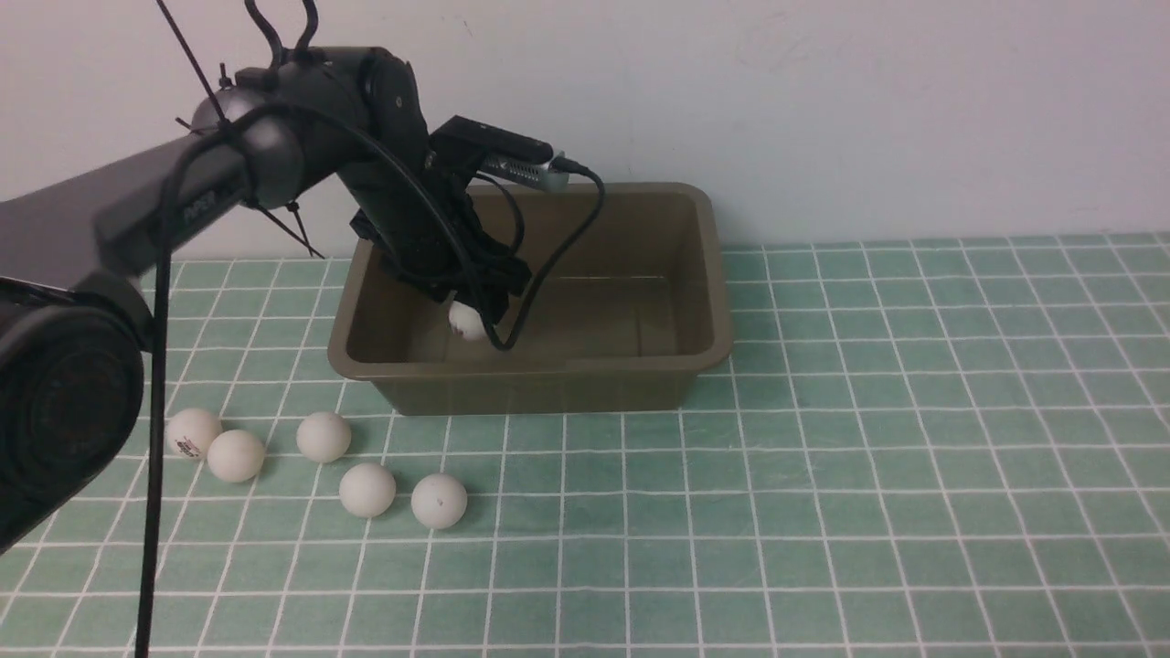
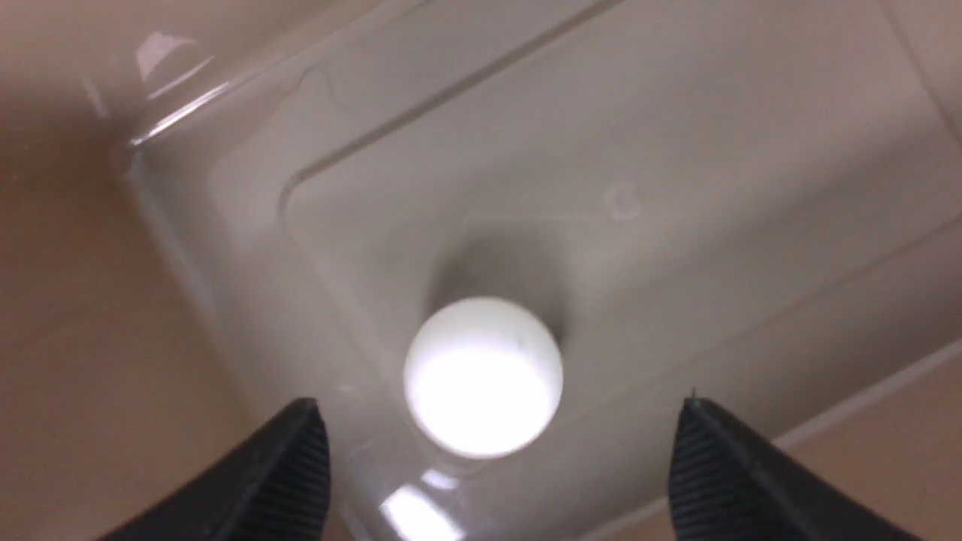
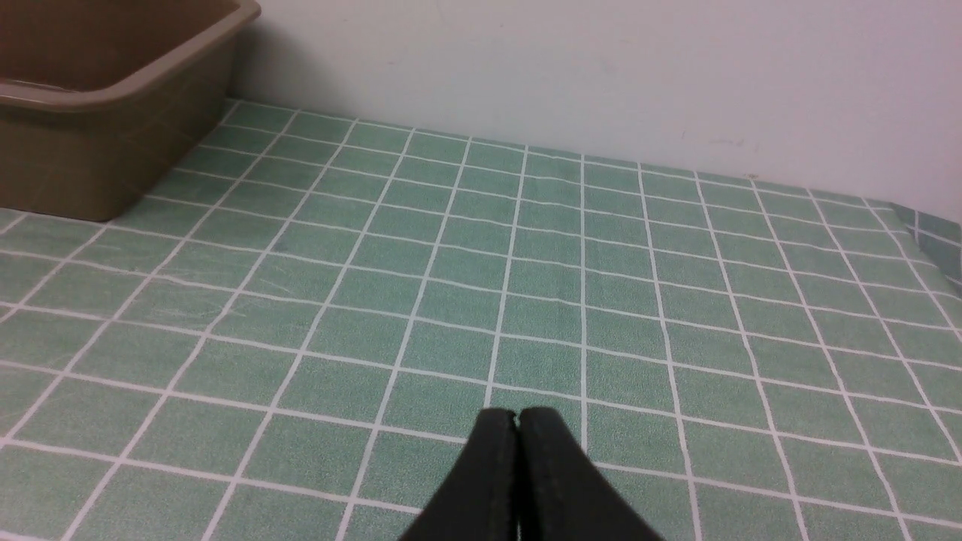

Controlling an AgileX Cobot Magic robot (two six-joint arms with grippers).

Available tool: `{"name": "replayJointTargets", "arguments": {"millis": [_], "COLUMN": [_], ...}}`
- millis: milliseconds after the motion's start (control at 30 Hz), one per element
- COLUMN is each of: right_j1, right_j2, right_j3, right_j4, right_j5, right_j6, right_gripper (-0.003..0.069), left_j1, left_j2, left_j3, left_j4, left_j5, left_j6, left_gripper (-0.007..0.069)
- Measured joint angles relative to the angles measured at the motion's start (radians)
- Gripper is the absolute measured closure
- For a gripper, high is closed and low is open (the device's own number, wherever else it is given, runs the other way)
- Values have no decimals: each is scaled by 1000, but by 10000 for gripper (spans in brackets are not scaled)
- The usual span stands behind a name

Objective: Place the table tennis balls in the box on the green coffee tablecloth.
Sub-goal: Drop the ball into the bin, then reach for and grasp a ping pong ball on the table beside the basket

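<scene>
green coffee tablecloth [image 1: 823,457] carries all | box [image 1: 548,384] back, left of centre | left jaws inside box, wide, gripping nothing | right jaws pressed together, empty | ball [image 2: 483,376] loose on box floor | five table tennis balls [image 1: 367,490] on cloth before box | advice: rise straight, clear rim, don't nudge ball.

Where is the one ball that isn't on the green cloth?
In the front view, that ball is inside the box, toward its left side, just beneath the open left gripper.
</scene>
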Motion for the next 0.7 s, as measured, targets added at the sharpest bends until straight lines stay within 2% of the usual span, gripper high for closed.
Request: {"name": "replayJointTargets", "arguments": {"millis": [367,533,700], "right_j1": [0,0,0], "right_j2": [0,0,0], "right_j3": [0,0,0], "right_j4": [0,0,0], "right_j5": [0,0,0], "right_j6": [0,0,0], "right_gripper": [676,676,676], "left_j1": [40,137,274], "left_j2": [-138,-218,-282], "left_j3": [0,6,47], "left_j4": [138,125,61], "left_j5": [193,248,259], "left_j6": [-4,-26,-31], "left_gripper": [92,94,94]}}
